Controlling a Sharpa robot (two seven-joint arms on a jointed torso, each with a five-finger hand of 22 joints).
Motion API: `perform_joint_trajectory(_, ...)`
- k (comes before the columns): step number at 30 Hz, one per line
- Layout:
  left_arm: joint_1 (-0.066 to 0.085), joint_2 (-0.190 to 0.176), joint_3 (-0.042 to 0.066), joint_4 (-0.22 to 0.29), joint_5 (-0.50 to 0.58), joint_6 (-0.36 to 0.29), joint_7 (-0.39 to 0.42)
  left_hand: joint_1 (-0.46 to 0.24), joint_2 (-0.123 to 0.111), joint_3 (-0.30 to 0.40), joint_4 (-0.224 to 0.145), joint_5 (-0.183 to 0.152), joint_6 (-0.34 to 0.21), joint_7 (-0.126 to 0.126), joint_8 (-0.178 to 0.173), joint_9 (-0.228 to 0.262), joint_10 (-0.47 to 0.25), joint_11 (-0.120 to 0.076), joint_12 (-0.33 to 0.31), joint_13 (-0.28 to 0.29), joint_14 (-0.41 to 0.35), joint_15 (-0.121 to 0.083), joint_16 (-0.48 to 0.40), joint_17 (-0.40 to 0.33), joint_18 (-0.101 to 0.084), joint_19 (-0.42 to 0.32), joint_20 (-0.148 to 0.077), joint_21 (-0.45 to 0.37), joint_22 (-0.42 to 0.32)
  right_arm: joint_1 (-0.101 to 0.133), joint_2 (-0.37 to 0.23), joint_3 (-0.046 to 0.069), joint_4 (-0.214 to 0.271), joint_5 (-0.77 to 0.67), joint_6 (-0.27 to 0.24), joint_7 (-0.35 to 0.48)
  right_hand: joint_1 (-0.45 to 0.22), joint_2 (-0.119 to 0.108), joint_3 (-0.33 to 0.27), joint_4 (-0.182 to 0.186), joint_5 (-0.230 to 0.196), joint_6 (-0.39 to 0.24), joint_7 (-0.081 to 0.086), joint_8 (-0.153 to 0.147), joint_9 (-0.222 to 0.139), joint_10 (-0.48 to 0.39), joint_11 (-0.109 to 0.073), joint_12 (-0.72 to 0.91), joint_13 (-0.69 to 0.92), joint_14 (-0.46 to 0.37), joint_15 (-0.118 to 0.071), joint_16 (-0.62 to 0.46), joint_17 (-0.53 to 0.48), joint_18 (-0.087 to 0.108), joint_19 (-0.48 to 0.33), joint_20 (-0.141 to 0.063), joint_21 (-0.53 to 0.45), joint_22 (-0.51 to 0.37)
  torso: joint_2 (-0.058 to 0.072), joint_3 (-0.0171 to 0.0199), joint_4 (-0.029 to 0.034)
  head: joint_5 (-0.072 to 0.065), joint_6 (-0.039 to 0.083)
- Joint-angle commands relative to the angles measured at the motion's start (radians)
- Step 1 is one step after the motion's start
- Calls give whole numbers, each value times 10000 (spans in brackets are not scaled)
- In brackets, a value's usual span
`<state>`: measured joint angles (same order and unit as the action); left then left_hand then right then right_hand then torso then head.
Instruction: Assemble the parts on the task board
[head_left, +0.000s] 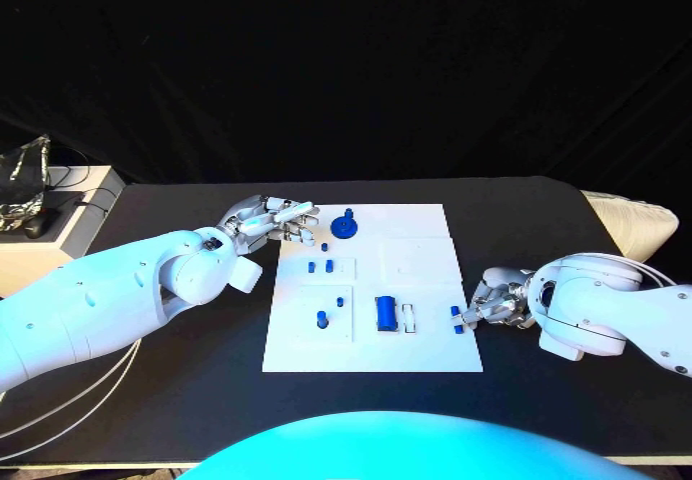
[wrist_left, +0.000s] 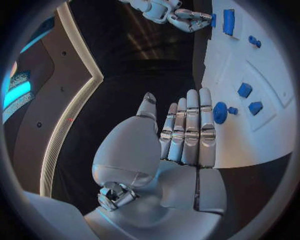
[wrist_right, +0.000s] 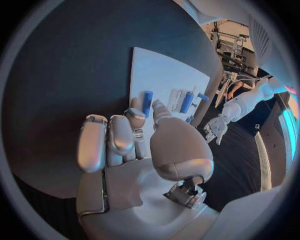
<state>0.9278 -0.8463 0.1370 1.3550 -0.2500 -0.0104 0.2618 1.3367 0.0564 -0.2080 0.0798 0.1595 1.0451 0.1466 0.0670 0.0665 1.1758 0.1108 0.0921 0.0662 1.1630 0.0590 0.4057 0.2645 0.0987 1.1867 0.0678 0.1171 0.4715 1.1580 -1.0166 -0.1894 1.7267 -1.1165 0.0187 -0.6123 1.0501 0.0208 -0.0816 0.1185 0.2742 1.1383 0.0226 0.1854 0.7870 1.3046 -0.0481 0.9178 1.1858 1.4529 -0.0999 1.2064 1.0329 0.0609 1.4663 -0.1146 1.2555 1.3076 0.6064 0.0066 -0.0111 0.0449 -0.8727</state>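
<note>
- Right hand (head_left: 488, 306) sat at the board's right edge, near its near right corner, pinching a small blue peg (head_left: 459, 320) between thumb and a finger.
- In the right wrist view the same peg (wrist_right: 147, 102) stood up from the fingertips (wrist_right: 135, 116), with the other fingers curled beside it.
- Left hand (head_left: 268, 218) hovered at the board's far left corner, fingers straight and together, thumb apart, holding nothing.
- In the left wrist view its fingers (wrist_left: 190, 131) reached over the board's edge, just short of a round blue knob (wrist_left: 220, 112); can't tell if they touched the board.
- White board (head_left: 418, 355) lay in the middle of the black table (head_left: 173, 400), long side running away from the robot.
- Round blue knob (head_left: 343, 226) stood near the far edge of the board, just beside the left hand's fingertips.
- Two small blue pieces (head_left: 322, 266) lay side by side in the left half, mid-board.
- Blue block (head_left: 385, 313) lay in the near half, centre, with a white slotted piece (head_left: 410, 317) just to its right.
- Small blue pin (head_left: 320, 319) stood near the left edge of the near half, with a smaller blue bit (head_left: 340, 301) a little beyond it.
</note>
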Motion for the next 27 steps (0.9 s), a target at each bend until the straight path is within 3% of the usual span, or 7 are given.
perform_joint_trajectory(1, -4, 15, 7, 17, 65, 195, 78, 70, 19, -26, -57, 11, -27, 5, 10, 11, -51, -29, 19, 9, -5, 37, -7, -7, -31, -58, 43, 66, -8, -66, 113, -2, 9, -102, 153, -213, 22, -141, 34, 118, -48, -54, -8, 20, 35, 22, -6, -34, 11, -1, -50, 19, 7, -78, 820, -43, 3, 1836, 6, 10, -6, 20, 1)
perform_joint_trajectory(12, -5, -9, 7, 40, 65, 186, 55, 76, 60, -22, -56, 18, -29, 5, 9, 10, -50, -29, 18, 9, -6, 37, -11, -7, -32, -59, 42, 77, -20, -201, 374, -6, -140, -221, 46, -253, 166, -64, 83, -62, -35, -74, 5, -5, 97, -9, 2, -63, -1, -3, -43, -2, -8, -63, 816, -30, -63, 1820, 4, 0, 0, 40, 1)
perform_joint_trajectory(17, -5, -20, 7, 50, 65, 185, 48, 76, 60, -22, -56, 18, -29, 5, 9, 10, -50, -29, 18, 9, -6, 37, -11, -7, -32, -59, 42, 77, -20, -282, 527, -8, -243, -250, 23, -261, 262, 94, 112, -376, 43, -98, 14, -10, 136, -34, 7, -69, -17, -6, -42, -30, -34, -61, 814, -30, -82, 1818, 0, 3, 2, 45, 1)
perform_joint_trajectory(27, -5, -57, 7, 68, 65, 172, 12, 87, 106, -24, -51, 19, -29, 7, 10, 10, -49, -30, 15, 9, -6, 36, -15, -8, -33, -64, 42, 90, -35, -329, 712, -10, -558, -290, 49, -292, 304, 311, 182, -610, 134, -176, 32, -37, 147, -117, 20, -132, -79, -16, -33, -69, -75, -44, 804, -22, -206, 1789, -1, -3, 1, 88, 1)
